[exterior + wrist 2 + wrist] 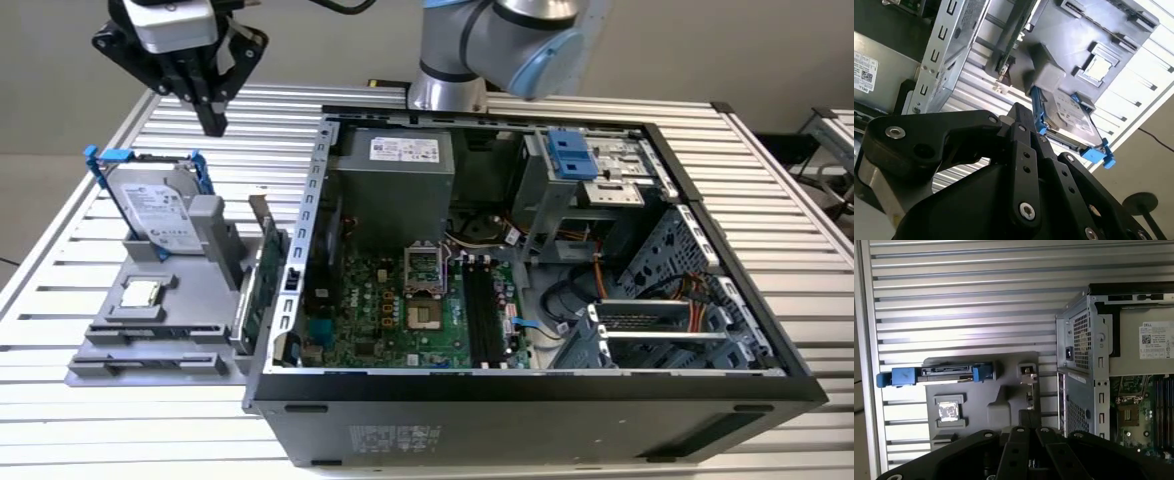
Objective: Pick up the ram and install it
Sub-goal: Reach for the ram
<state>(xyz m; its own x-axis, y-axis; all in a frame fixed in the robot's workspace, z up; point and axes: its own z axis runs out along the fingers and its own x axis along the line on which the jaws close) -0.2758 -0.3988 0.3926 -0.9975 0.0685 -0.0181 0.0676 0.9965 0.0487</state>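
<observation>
The arm is showing silver-grey tubes and a light blue joint cap, and it is wearing a matt black hand of linked bars carrying silver screw heads under a pale grey wrist block.

Air below the hand looks free; hard drive and case wall crowd nearby.

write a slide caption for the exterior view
Claw shut above the gray parts tray holding a hard drive, beside the open computer case on the slatted table.
</observation>
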